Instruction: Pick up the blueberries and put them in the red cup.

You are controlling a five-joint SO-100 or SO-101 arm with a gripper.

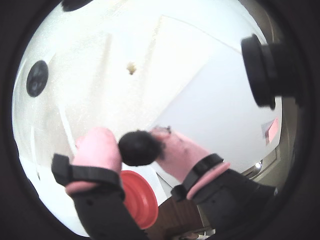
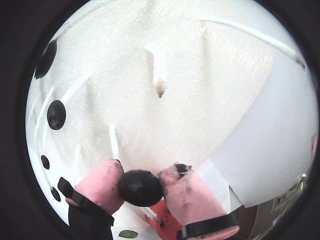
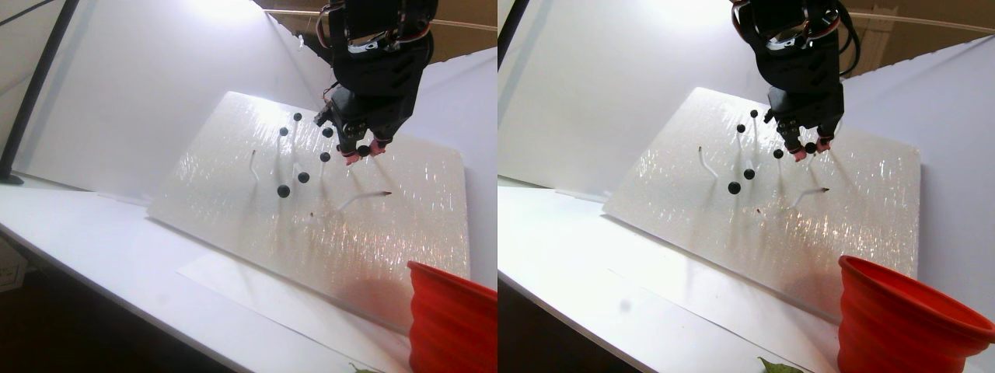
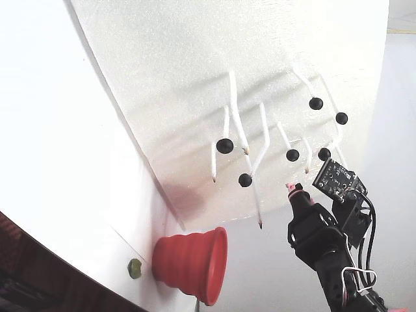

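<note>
My gripper [image 1: 137, 147] has pink fingertips, and they are shut on one black blueberry [image 1: 140, 148]; a second wrist view shows the same berry [image 2: 140, 187] pinched between the pads. In the stereo pair view the gripper [image 3: 364, 149] hangs in front of the tilted white sparkly board [image 3: 233, 179]. Several more blueberries [image 3: 284, 190] sit on thin white stems sticking out of that board [image 4: 162, 78]; they also show in the fixed view. The red cup [image 3: 447, 318] stands below the board's lower edge, apart from the gripper [image 4: 296, 190]. Both wrist views show it [image 1: 140, 197] behind the fingers.
A few bare stems [image 3: 365, 198] stick out of the board without berries; the tip of one [image 2: 160, 89] is straight ahead. A green leaf [image 4: 134, 267] lies by the cup on the white table [image 3: 116, 249].
</note>
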